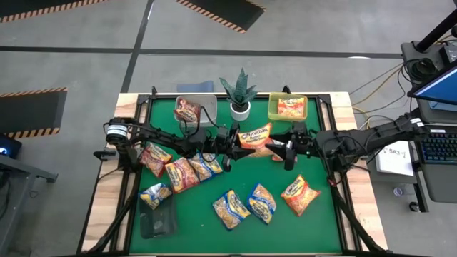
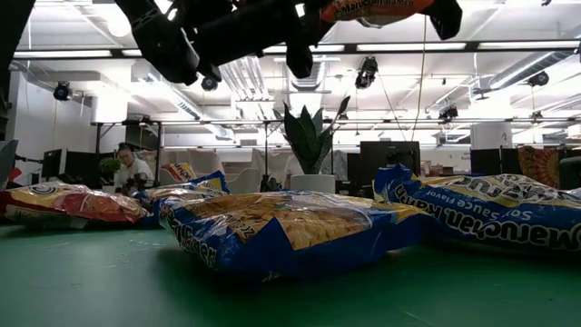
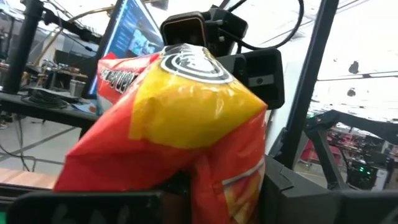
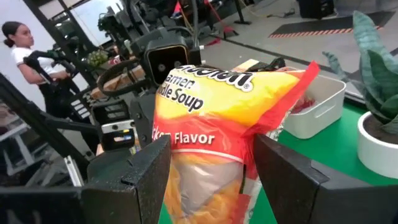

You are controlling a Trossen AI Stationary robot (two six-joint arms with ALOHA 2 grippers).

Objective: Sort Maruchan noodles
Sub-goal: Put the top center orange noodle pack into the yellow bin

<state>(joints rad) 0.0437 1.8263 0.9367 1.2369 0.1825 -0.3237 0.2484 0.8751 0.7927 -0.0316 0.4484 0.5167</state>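
An orange-red Maruchan noodle packet (image 1: 255, 135) hangs in the air over the table's middle, between my two grippers. My left gripper (image 1: 230, 143) comes at it from the table's left and my right gripper (image 1: 287, 146) from the right, and both are shut on it. The low view shows the packet (image 2: 377, 9) high above the table. Several more packets lie flat on the green mat: yellow-blue ones (image 1: 262, 202), orange-red ones (image 1: 300, 195) and a red-white one (image 1: 180, 173). My left gripper pinches the packet's left end (image 3: 205, 180) between its two fingers, coming in about level from the table's left. The foil creases and narrows there. The packet is lifted clear of the table. My right gripper has the packet's right end between its two fingers (image 4: 149, 174), one on each side edge (image 4: 177, 168). It comes in level from the table's right. The packet is narrower and creased between the fingers, with its printed face toward the wrist camera. It is clear of the table.
At the far edge stand a white bin (image 1: 207, 107) holding a red-white packet, a potted green plant (image 1: 239, 96) and a yellow-green bin (image 1: 271, 107) holding an orange packet. A dark container (image 1: 158, 220) sits at the near left. A person sits in the room beyond.
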